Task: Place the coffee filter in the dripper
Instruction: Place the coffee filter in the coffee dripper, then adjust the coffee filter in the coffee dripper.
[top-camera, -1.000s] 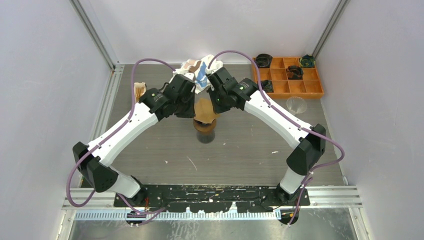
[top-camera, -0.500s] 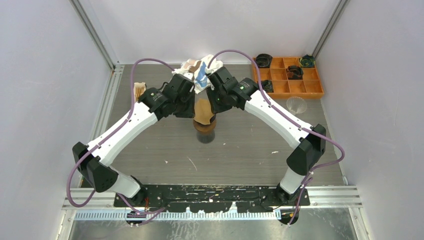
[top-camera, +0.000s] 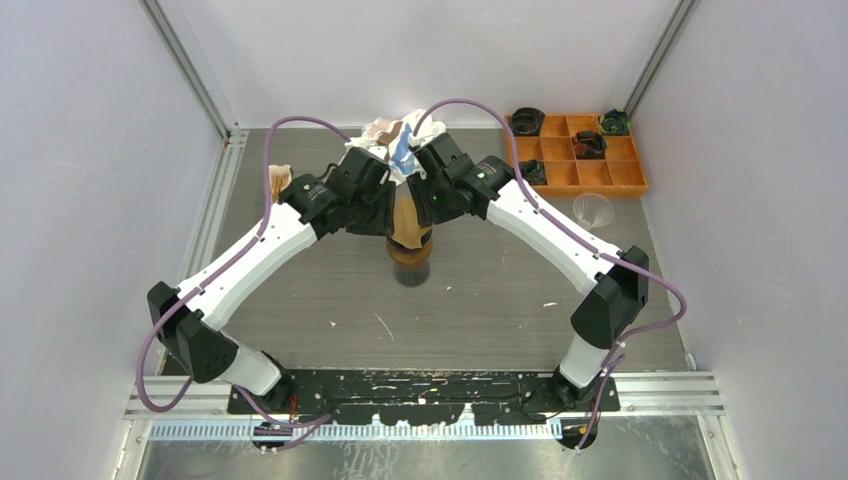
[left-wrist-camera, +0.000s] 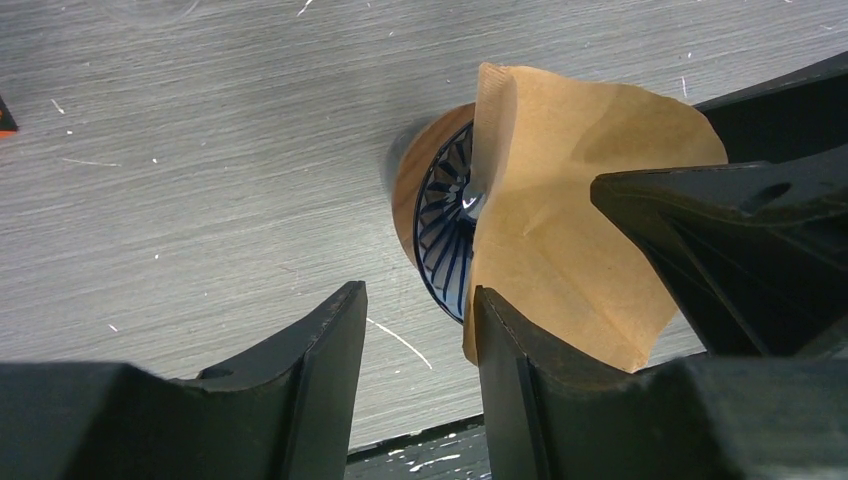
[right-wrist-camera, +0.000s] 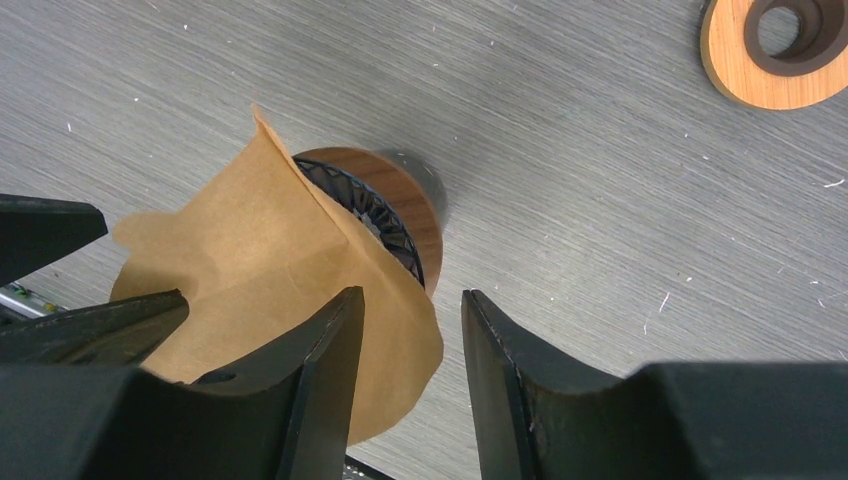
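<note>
The dripper (top-camera: 410, 256) stands mid-table, a dark ribbed cone (left-wrist-camera: 445, 235) in a wooden collar (right-wrist-camera: 400, 195). The brown paper coffee filter (top-camera: 406, 220) stands folded and tilted in it, covering about half of the cone (left-wrist-camera: 585, 235) (right-wrist-camera: 255, 265). My left gripper (left-wrist-camera: 418, 335) hangs open just left of the filter; the paper's edge lies by its right finger (left-wrist-camera: 505, 350), outside the gap. My right gripper (right-wrist-camera: 412, 340) is open on the other side, and a flap of the filter shows below its gap without being pinched. In the top view both grippers (top-camera: 383, 212) (top-camera: 432, 208) flank the filter.
An orange compartment tray (top-camera: 560, 176) with several dark parts sits at the back right, a clear plastic cone (top-camera: 593, 210) in front of it. A crumpled cloth (top-camera: 388, 135) lies behind the grippers. A wooden ring (right-wrist-camera: 735, 75) lies on the table, a small brown object (top-camera: 279, 180) at the left.
Both grippers have opened and let go of the filter. The filter now stands narrower and more upright in the dripper. The arms have barely moved.
</note>
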